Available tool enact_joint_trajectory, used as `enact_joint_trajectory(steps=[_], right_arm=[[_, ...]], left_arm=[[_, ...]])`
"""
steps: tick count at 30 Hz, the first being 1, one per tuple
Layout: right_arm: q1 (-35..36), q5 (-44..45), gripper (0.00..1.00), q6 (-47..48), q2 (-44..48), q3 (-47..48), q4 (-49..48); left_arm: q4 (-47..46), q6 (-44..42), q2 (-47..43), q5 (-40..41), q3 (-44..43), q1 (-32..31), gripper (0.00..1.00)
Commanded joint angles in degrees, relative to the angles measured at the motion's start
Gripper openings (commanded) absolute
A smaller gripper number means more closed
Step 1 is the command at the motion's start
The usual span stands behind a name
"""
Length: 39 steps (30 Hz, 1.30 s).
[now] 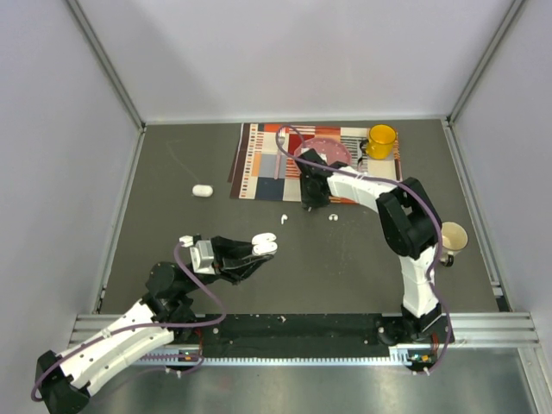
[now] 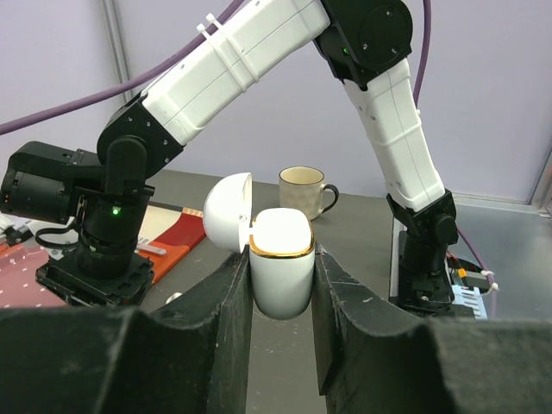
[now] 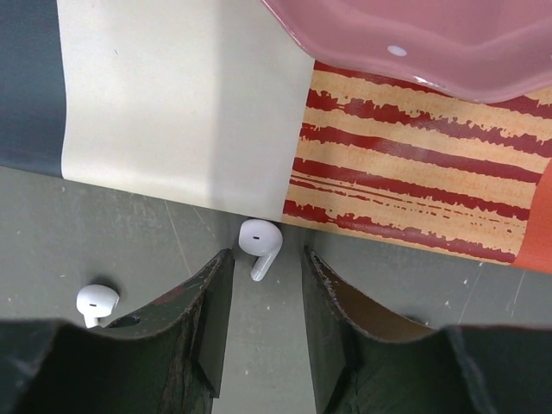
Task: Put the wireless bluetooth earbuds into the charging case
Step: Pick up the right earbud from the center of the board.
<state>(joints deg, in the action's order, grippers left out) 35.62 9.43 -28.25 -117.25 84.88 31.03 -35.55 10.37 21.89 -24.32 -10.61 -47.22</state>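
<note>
Earbud (image 3: 257, 240) lies between jaws of right end effector (image 3: 266, 254).

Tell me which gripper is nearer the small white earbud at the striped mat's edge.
Right. The right gripper straddles the small white earbud, open; the left gripper sits far off, gripping an open white charging case.

Your right gripper (image 3: 266, 255) has bare tabletop (image 3: 259, 371) on its near side, but the patterned mat's (image 3: 172, 103) edge lies right behind the earbud (image 3: 259, 243) in the gap of the jaws, and the pink bowl (image 3: 414, 43) stands further back on the mat. A second earbud (image 3: 95, 302) lies just outside one jaw — little room to sidestep there. Toward the left gripper (image 1: 259, 250) a loose earbud lies on the tabletop; the cream mug (image 1: 454, 237) stands close beside the right arm (image 1: 405, 224).
</note>
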Motion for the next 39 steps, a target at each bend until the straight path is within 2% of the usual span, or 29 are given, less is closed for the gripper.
enact_joint_trajectory(steps=[1, 5, 10, 15, 25, 26, 28, 30, 33, 39], right_arm=[[0.2, 1.2, 0.38, 1.1, -1.0, 3.1, 0.0], [0.2, -0.1, 0.39, 2.1, -1.0, 3.0, 0.0], [-0.4, -8.8, 0.46, 3.9, 2.1, 2.6, 1.4], [-0.4, -12.7, 0.60, 7.5, 7.5, 2.9, 2.1], [-0.3, -3.1, 0.83, 8.1, 19.5, 0.6, 2.9], [-0.3, -0.9, 0.99, 7.4, 20.0, 0.3, 3.0], [-1.0, -0.6, 0.99, 5.3, 20.0, -1.0, 3.1], [-1.9, -4.5, 0.99, 4.0, 17.5, -0.9, 3.3], [-1.5, -2.7, 0.97, 1.0, 13.5, -0.2, 3.5], [-0.6, 1.3, 0.71, -3.7, 7.0, 1.7, 3.9]], left_arm=[[-2.2, -0.2, -0.4, 1.0, 0.3, -0.2, 0.00], [-2.2, -0.2, -0.3, 0.9, 0.2, -0.2, 0.00], [-1.8, 0.1, -0.9, 0.8, 0.3, -0.2, 0.00], [-1.5, -0.2, -1.9, 1.3, 1.1, -0.2, 0.00], [0.0, -0.9, -4.4, 2.2, 1.4, -0.2, 0.00], [0.0, -0.9, -4.5, 2.3, 1.4, -0.2, 0.00], [-0.2, -0.9, -4.4, 2.2, 1.5, -0.2, 0.00], [-0.2, -0.9, -4.2, 2.2, 1.3, -0.2, 0.00], [0.0, -0.8, -4.5, 2.1, 1.0, -0.2, 0.00], [2.5, -1.1, -5.6, 2.3, 0.6, -0.1, 0.00]])
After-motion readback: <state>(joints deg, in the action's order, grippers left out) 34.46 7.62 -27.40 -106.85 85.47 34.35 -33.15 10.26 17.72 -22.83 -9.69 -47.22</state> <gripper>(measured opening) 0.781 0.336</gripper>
